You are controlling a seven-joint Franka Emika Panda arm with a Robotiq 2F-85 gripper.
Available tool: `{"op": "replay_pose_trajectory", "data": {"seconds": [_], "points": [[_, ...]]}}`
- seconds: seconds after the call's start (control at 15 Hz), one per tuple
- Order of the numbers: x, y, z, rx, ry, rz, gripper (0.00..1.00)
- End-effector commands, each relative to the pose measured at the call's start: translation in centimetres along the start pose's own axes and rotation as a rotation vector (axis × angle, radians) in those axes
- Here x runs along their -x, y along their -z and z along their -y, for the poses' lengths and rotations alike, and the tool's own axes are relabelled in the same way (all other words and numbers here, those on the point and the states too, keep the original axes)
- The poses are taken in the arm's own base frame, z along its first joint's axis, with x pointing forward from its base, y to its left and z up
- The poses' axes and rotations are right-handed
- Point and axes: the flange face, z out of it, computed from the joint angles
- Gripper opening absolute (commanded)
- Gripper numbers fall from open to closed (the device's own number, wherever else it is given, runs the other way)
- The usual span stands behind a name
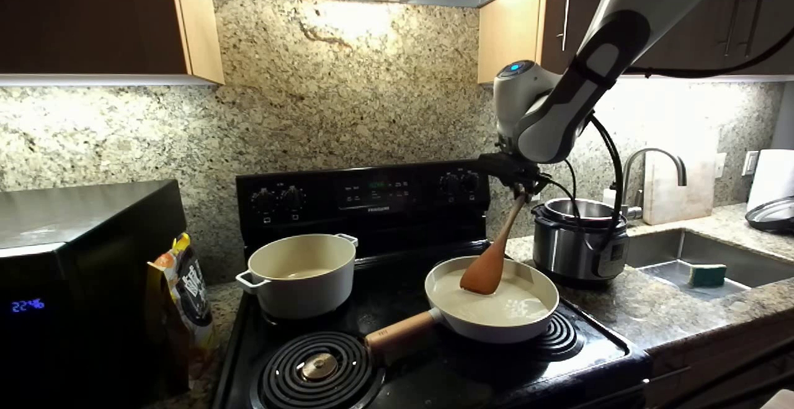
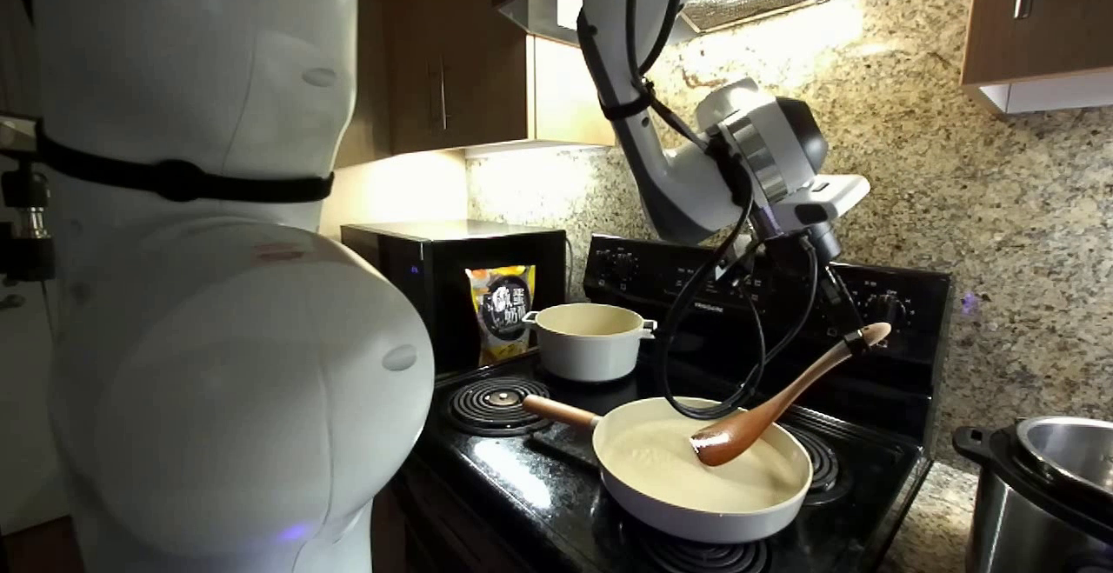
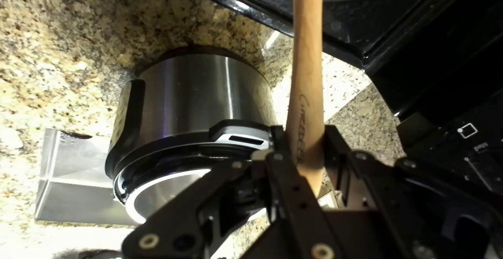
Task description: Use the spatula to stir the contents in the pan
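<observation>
The tool (image 3: pixel 306 145) grips the spatula (image 1: pixel 487 269) near the top of its handle, the fingers (image 3: pixel 333 143) clamped close together on either side of the wood. In an exterior view the butt of the handle pokes out past them. The spatula slants, blade lowermost, inside the rim of the pan (image 2: pixel 696 528). The blade's lower edge comes down to the pale contents (image 2: pixel 648 469); how far it dips, if at all, cannot be told.

The pan sits on the stove (image 1: pixel 434 372), nearer the side edge that faces the steel pot (image 1: pixel 552 254). The pan's own handle points away from that edge and reaches a coil (image 1: pixel 319 367), in front of the cream pot (image 1: pixel 310 297). That pot stands at the stove's back corner, near the bag (image 2: pixel 504 312) and the microwave (image 1: pixel 118 310).

The steel pot rests on the tabletop (image 1: pixel 657 316), just beyond the stove's side edge. Farther along, the sink (image 1: pixel 657 247) is let into the tabletop, with a sponge (image 1: pixel 707 275) in it.
</observation>
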Motion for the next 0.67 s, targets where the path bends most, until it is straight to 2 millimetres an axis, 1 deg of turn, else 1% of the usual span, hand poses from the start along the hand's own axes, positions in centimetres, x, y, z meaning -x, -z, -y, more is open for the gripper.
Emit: {"op": "replay_pose_trajectory", "data": {"seconds": [0.0,0.2,0.6], "points": [[-1.22,-0.36,-0.99,0.007,0.015,-0.004,0.12],[-1.53,-0.54,-1.48,0.017,0.007,-0.041,0.12],[-0.86,-0.89,-1.98,0.065,0.109,-0.056,0.12]]}}
